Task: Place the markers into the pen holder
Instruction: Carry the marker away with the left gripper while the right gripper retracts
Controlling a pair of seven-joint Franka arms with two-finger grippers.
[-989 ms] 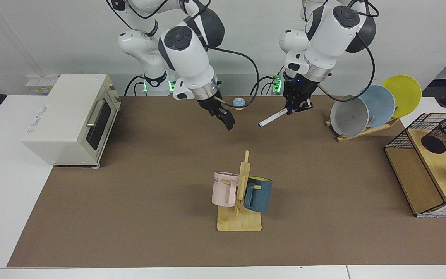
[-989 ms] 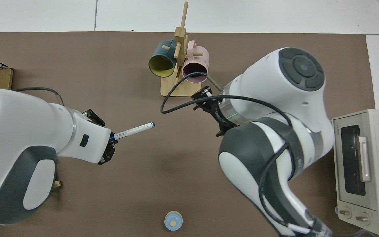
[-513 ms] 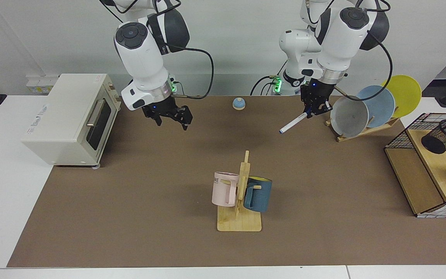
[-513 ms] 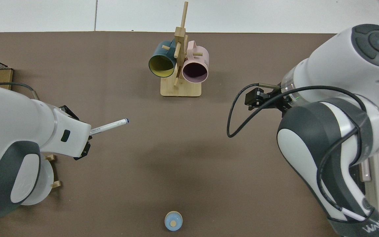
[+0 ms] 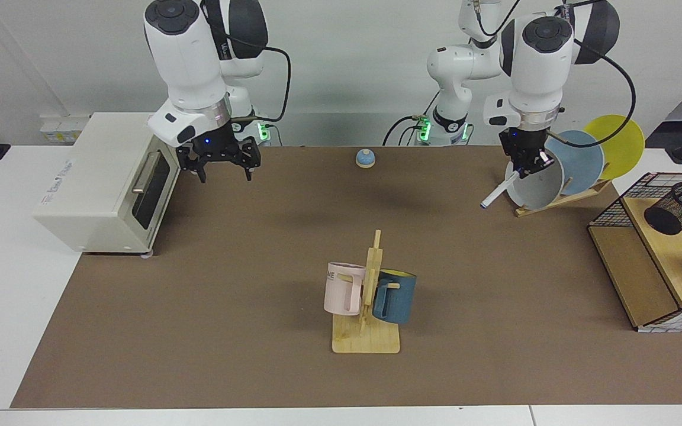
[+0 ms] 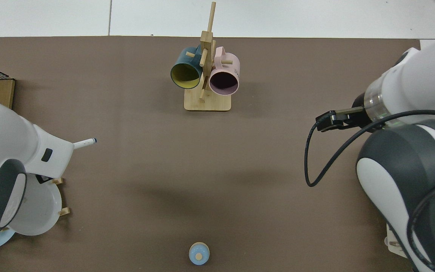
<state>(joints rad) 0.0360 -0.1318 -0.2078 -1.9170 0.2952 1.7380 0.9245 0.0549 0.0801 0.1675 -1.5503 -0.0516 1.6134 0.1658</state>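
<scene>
A white marker with a blue tip (image 5: 496, 192) hangs slanting down from my left gripper (image 5: 523, 167), which is shut on its upper end just in front of the grey bowl. In the top view only the marker's free end (image 6: 84, 142) pokes out from under that arm. The black mesh pen holder (image 5: 679, 207) lies tilted on the wooden rack at the facing view's far right, well apart from the marker; the top view does not show it. My right gripper (image 5: 224, 171) hovers open and empty beside the toaster oven; it shows in the top view as my right gripper (image 6: 322, 124).
A cream toaster oven (image 5: 104, 177) stands at the facing view's left. A wooden mug tree (image 5: 370, 331) with a pink and a blue mug is in the middle front. A plate rack with a grey bowl (image 5: 539, 183) and a wire-and-wood rack (image 5: 631, 266) fill the right side. A small blue dome (image 5: 365, 158) sits at the back.
My left arm carried the marker from the middle toward the plate rack and tilted it steeper. My right arm swung away to the oven side, and its fingers now hang open.
</scene>
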